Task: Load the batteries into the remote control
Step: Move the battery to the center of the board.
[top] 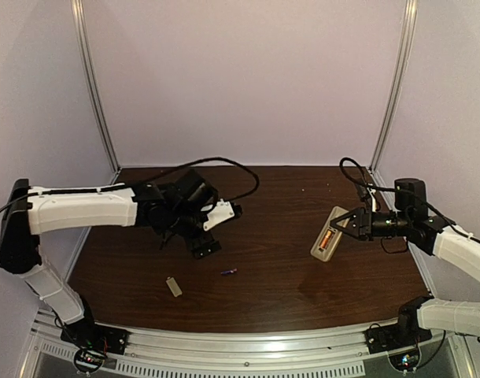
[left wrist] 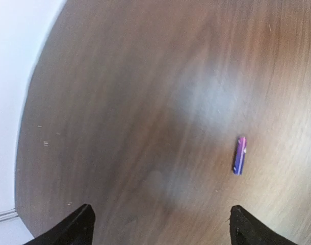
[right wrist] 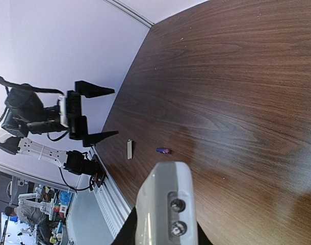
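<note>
My R claw (top: pixel 346 223) is clamped on the remote control (top: pixel 328 235), held above the table (top: pixel 287 197), bay up w/ one orange battery (top: pixel 325 239) in it. My L claw (left wrist: pixel 160 219) hangs spread wide, well left of the remote. A purple battery (left wrist: pixel 239 154) lies btw them, w/ the grey cover piece (top: pixel 174 287) farther left.

Dark wood table (top: pixel 271 291), pale lilac walls (top: pixel 248 79), metal corner posts (top: pixel 94 87).
</note>
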Controlling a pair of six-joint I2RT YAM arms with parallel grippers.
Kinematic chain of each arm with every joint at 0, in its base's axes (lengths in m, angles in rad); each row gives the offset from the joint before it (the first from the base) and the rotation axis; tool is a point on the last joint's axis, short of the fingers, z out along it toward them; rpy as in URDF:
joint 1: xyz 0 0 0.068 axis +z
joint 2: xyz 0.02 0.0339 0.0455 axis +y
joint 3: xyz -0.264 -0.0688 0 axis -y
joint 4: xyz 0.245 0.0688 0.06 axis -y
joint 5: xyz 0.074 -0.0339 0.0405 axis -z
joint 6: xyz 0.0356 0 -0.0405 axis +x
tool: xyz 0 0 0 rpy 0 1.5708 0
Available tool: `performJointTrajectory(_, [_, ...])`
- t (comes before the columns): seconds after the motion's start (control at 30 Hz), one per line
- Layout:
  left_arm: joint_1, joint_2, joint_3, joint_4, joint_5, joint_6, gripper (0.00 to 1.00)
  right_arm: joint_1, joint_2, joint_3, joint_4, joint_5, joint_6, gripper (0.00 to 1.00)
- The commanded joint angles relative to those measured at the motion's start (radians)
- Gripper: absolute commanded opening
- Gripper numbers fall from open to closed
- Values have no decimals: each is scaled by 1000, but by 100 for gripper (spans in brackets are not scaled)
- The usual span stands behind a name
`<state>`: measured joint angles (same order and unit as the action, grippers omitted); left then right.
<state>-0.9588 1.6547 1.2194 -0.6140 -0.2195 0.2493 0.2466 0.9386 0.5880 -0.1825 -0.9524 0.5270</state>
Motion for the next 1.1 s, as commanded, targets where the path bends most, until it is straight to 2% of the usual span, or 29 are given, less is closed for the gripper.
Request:
performJointTrajectory(0.0, [8,-211,-122,215,-81,-258,97,5,7,34,27,17,-5,0])
performJointTrajectory(0.07, [8,-251,-180,259,-50,-384,97,6,9,36,31,19,-4,0])
performJointTrajectory(0.27, [-5,-70,-91,89,257,-317,97,8,12,41,28,19,-1,0])
performJointTrajectory(0.33, [-12,-38,-101,80,252,-336,97,8,10,44,16,22,-3,0])
performJointTrajectory(0.4, [-8,9,-55,11,243,-431,93,8,7,47,5,25,-7,0])
performJointTrajectory(0.47, [-28,24,-44,6,332,-526,88,8,3,47,-1,30,-8,0])
performJointTrajectory(0.57, [-87,10,-99,127,437,-686,85,8,6,44,-2,35,-10,0])
performJointTrajectory(0.67, [-100,24,-152,225,528,-837,72,8,12,38,7,37,-3,0])
performJointTrajectory(0.77, [-101,50,-156,252,503,-911,64,8,13,36,14,40,1,0])
performJointTrajectory(1.07, [-101,132,-145,260,424,-1013,67,9,8,49,-26,56,-25,0])
